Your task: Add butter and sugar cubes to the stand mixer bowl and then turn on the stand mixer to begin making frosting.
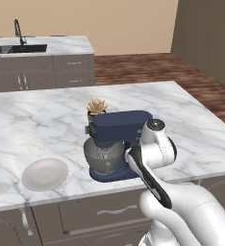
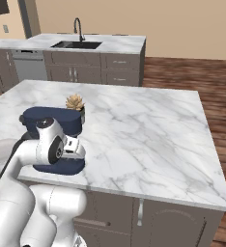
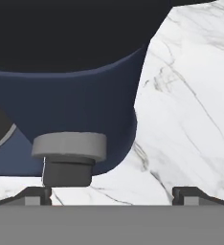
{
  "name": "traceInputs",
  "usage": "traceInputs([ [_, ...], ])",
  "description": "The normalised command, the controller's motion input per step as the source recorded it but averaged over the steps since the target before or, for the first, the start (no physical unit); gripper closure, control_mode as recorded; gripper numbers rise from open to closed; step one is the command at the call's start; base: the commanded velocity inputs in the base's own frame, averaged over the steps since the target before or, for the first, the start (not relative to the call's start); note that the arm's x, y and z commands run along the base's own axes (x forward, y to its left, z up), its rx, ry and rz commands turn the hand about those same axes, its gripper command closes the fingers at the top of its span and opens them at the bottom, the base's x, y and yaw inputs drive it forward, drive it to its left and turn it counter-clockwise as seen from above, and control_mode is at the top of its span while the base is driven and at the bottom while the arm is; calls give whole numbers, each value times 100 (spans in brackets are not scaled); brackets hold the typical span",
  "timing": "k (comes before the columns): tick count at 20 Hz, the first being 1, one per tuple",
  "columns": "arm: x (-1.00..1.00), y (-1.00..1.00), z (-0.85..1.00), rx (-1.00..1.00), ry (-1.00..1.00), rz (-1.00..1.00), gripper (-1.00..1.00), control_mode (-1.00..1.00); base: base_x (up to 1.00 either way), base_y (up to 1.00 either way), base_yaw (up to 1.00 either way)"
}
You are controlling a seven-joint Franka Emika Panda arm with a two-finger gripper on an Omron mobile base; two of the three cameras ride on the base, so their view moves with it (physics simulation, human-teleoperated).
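A: One stand mixer (image 1: 119, 139), navy blue, standing near the front edge of the marble island counter (image 1: 191, 125); head level, whisk not made out

B: Bowl?

A: One stand mixer bowl (image 1: 102, 157), grey metal, seated under the head on the mixer's flat base. Contents cannot be told from here. Butter and sugar cubes: not made out

B: Controls?

A: One small grey round knob (image 3: 69, 147) on the mixer's blue side wall, low down, with a darker grey stub below it; seen close in the hand view, just above the left fingertip

B: Gripper?

A: One gripper (image 3: 111, 195), jaws spread wide, holding nothing; two dark fingertips (image 3: 35, 195) set well apart at the bottom of the hand view, bare marble between them. It sits low at the mixer's side, close to the knob; contact cannot be told

B: Other items on the counter?

A: One white plate (image 1: 44, 174), empty as far as visible, left of the mixer near the front edge. One small potted succulent (image 1: 96, 107) just behind the mixer

B: Beyond the island?

A: One second counter with a black sink (image 2: 77, 45) and dark faucet (image 2: 77, 26); wooden floor between
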Motion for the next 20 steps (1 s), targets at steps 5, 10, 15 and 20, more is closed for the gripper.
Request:
traceInputs([
  [5,0,0,-2,0,-1,2,-100,-100,0,0,0],
  [10,0,5,0,0,1,6,-100,-100,0,0,0],
  [15,0,3,0,0,3,6,-100,-100,0,0,0],
  [20,0,15,-15,0,4,1,-100,-100,0,0,0],
])
